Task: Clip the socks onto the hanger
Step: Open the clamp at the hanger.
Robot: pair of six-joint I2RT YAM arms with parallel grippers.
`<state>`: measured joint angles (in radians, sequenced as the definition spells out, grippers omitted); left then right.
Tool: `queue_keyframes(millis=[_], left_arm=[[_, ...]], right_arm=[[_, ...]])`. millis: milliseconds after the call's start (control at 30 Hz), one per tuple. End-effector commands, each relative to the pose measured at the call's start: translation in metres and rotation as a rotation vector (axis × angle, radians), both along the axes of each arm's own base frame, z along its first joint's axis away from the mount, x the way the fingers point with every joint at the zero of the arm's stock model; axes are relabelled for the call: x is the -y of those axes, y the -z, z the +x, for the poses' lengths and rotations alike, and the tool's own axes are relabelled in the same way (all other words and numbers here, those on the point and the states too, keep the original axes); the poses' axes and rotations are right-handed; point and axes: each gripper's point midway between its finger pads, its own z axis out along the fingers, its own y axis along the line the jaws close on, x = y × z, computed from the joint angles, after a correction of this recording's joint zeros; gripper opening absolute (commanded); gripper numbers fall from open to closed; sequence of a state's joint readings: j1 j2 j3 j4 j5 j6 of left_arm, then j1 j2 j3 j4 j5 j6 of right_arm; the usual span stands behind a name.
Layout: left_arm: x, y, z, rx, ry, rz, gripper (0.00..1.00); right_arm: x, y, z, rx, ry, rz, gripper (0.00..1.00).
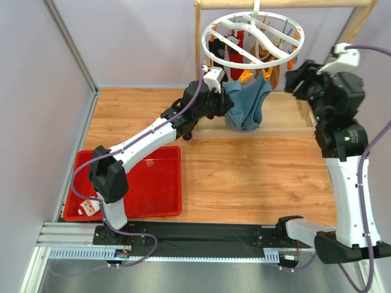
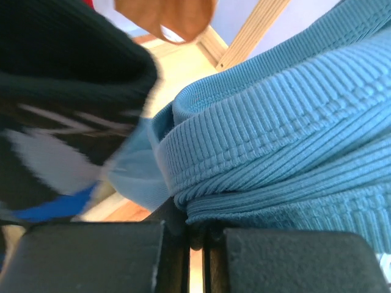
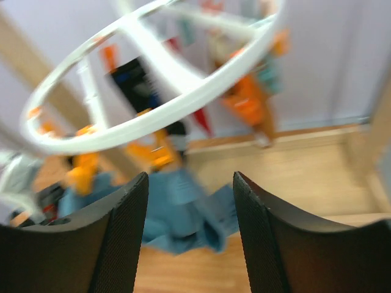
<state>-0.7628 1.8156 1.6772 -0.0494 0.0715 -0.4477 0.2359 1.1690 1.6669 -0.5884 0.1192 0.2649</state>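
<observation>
The white ring hanger (image 1: 253,36) with orange and teal clips hangs from the wooden rack at the back. Several socks hang from it, among them a black one with white stripes (image 2: 55,122). A blue ribbed sock (image 1: 247,104) hangs below the ring's front rim. My left gripper (image 1: 223,101) is shut on the blue sock's (image 2: 287,140) left edge, just under the ring. My right gripper (image 1: 294,78) is open and empty, to the right of the ring; its view shows the ring (image 3: 153,116) and the blue sock (image 3: 177,207) ahead of the gripper (image 3: 190,183).
A red tray (image 1: 153,195) lies at the near left with a red-and-white sock (image 1: 90,207) at its front left corner. The wooden rack frame (image 1: 354,24) stands at the back, its base rail behind the blue sock. Walls close the left side and the back.
</observation>
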Motion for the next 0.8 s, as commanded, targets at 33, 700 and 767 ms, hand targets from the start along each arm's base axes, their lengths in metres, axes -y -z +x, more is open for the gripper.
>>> queue_keyframes(millis=[33,700,767], left_arm=[[-0.008,-0.051,-0.011,0.058,0.02,-0.06,0.0],[-0.02,-0.056,-0.02,0.017,0.088,-0.064,0.0],[-0.021,-0.058,-0.019,0.019,0.087,-0.068,0.0]], right_arm=[[0.055,-0.009,0.016,0.033,0.049,-0.145,0.58],[0.05,0.02,0.078,0.202,-0.453,-0.266,0.65],[0.046,0.013,0.079,0.211,-0.467,-0.268,0.63]])
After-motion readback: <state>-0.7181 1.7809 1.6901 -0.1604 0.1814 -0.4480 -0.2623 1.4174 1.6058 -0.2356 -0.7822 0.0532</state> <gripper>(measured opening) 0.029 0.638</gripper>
